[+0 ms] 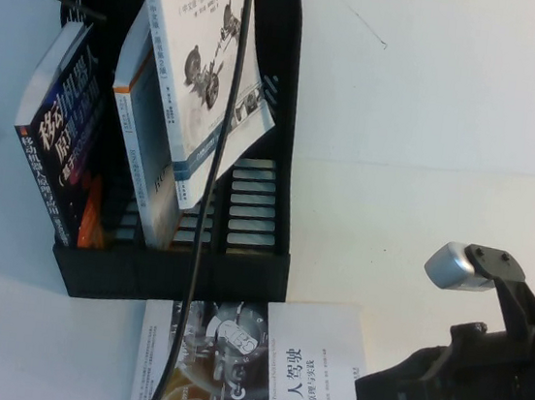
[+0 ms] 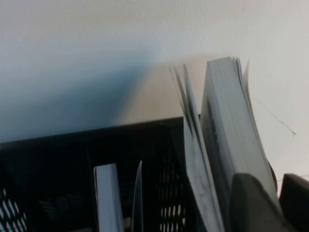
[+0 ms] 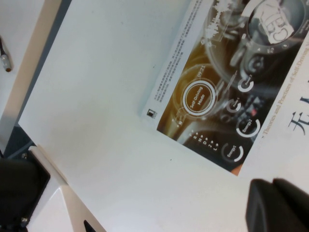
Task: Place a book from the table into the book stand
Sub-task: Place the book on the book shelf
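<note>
Left wrist view is showing your left gripper gripping the book above the book stand, pages fanning and risking catching a divider, while your right gripper, which is closed, is hovering beside it.

A dark-covered book is stood tilted in the left compartment of the rack, and an orange-edged white book is leaned in the middle one. A half-dark-photo, half-white book is laid flat just in front. A thin black cable is hung across them.
</note>
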